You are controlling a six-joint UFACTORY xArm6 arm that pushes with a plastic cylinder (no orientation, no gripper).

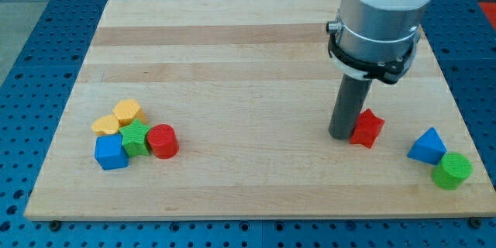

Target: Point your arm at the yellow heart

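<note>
The yellow heart (pixel 105 125) lies at the view's lower left, in a tight cluster with a yellow hexagon (pixel 128 111), a green star (pixel 136 136), a red cylinder (pixel 163 141) and a blue cube (pixel 111 153). My tip (pixel 342 135) stands far off at the view's right, touching the left side of a red star (pixel 366 129). The heart is a long way to the tip's left.
A blue triangle (pixel 428 146) and a green cylinder (pixel 452 170) sit at the view's lower right, near the board's right edge. The wooden board (pixel 248 54) rests on a blue perforated table.
</note>
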